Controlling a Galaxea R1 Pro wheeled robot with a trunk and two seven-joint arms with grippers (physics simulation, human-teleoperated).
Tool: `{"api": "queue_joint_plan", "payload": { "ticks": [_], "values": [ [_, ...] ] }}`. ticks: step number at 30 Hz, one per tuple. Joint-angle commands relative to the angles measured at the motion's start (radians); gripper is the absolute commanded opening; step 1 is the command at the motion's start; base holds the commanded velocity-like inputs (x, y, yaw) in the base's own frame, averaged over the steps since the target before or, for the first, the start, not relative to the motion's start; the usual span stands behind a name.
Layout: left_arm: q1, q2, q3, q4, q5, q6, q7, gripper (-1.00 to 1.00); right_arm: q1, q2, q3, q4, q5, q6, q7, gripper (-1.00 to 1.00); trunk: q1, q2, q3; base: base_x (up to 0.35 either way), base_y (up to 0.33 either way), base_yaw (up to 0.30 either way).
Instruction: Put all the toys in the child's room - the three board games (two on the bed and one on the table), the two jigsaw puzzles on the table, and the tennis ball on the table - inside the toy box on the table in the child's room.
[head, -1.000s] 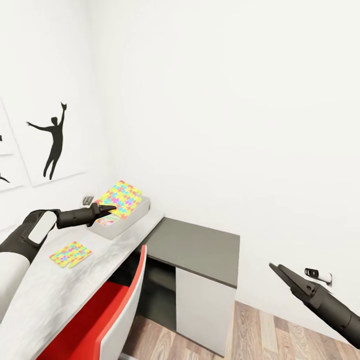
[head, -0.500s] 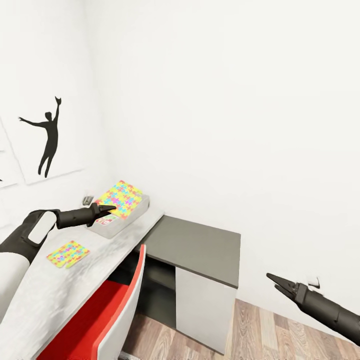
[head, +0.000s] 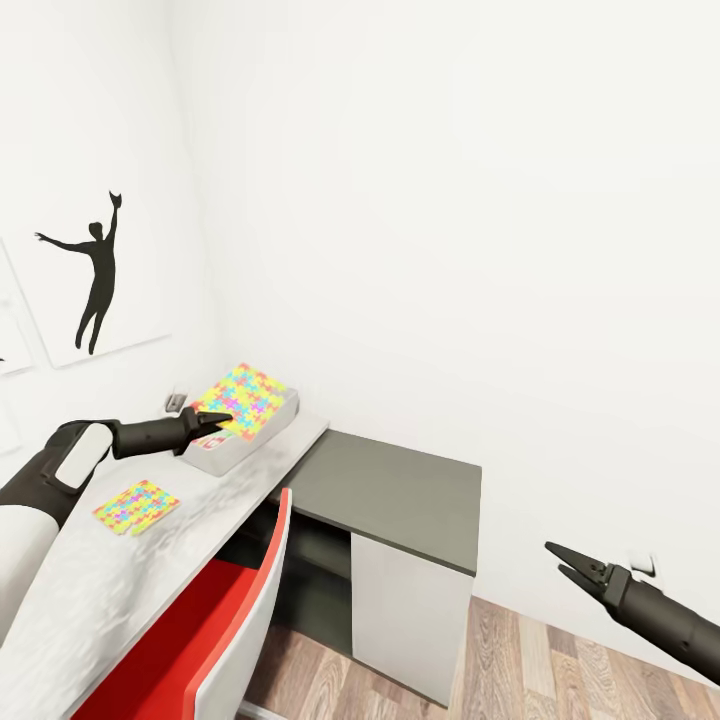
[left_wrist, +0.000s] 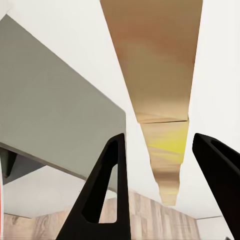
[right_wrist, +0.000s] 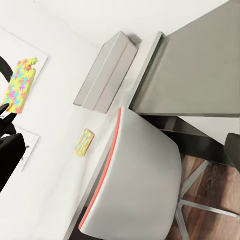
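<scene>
I count two jigsaw puzzles. One jigsaw puzzle (head: 243, 399) is held up in my left hand, in front of the toy box (head: 240, 444) and left of centre in the head view, tilted so its far edge sits higher, its long axis running from lower left toward the upper right, toward the wall. Under its near edge a sliver of white and red print shows inside the box; I cannot tell what it belongs to. The second jigsaw puzzle (head: 136, 505) lies flat on the pale top of the table (head: 120, 570), lower left of the frame and well apart from the box, turned corner-on to me. The one toy box stands at the far end of the pale top, its long side running the same diagonal as the table edge, beside the dark grey corner section (head: 400, 495).

My left hand (head: 215, 420) points right, its tips at the puzzle's lower edge; in the left wrist view the fingers (left_wrist: 107, 190) stand apart with the puzzle, seen edge-on, between them. My right hand (head: 557, 560) hangs at the lower right over the wood floor (head: 500, 660), its tips slightly parted and empty.

A red and white chair (head: 230, 640) is tucked under the table. One black silhouette print (head: 90, 275) hangs at the upper left.
</scene>
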Motion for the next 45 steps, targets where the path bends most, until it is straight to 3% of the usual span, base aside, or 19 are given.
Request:
{"api": "queue_joint_plan", "payload": {
  "ticks": [1, 8, 19, 29, 35, 40, 43, 45],
  "values": [
    [-0.001, 0.002, -0.002, 0.0, -0.001, 0.005, -0.005, -1.0, -0.001, 0.0, -0.002, 0.0, 0.004, 0.005, 0.007, 1.0, 0.0, -0.001, -0.002, 0.0, 0.0, 0.0],
    [-0.001, 0.026, 0.004, 0.001, 0.001, 0.039, -0.012, -1.0, 0.0, -0.001, -0.005, 0.0, 0.003, 0.01, 0.008, 1.0, 0.0, -0.001, -0.002, 0.0, 0.0, 0.001],
    [-0.001, 0.034, 0.007, 0.001, 0.0, 0.064, -0.033, -1.0, 0.0, -0.002, -0.006, -0.001, 0.002, 0.015, 0.008, 1.0, -0.042, 0.076, 0.031, 0.0, 0.0, 0.177],
    [-0.001, 0.032, 0.005, 0.001, 0.002, 0.067, -0.034, -1.0, 0.0, -0.003, -0.005, 0.0, -0.002, 0.01, 0.017, 1.0, -0.08, 0.146, 0.062, 0.0, 0.0, 0.017],
    [-0.001, 0.031, 0.005, 0.001, 0.002, 0.067, -0.035, -1.0, -0.004, -0.009, -0.009, -0.001, 0.0, 0.016, 0.057, 1.0, -0.103, 0.188, 0.08, 0.0, 0.0, 0.0],
    [-0.001, 0.03, 0.005, 0.0, 0.003, 0.068, -0.035, -1.0, -0.003, -0.034, -0.015, -0.001, -0.005, 0.028, 0.076, 1.0, -0.122, 0.223, 0.096, 0.0, 0.0, 0.0],
    [-0.001, 0.03, 0.006, 0.0, 0.004, 0.068, -0.035, -1.0, 0.001, -0.04, -0.016, -0.001, -0.006, 0.028, 0.128, 1.0, -0.134, 0.244, 0.105, 0.0, 0.0, 0.0],
    [-0.001, 0.031, 0.005, 0.0, 0.005, 0.068, -0.035, -1.0, 0.004, -0.042, -0.017, -0.001, -0.004, 0.028, 0.208, 1.0, -0.142, 0.258, 0.112, 0.0, 0.0, 0.0]
  ]
}}
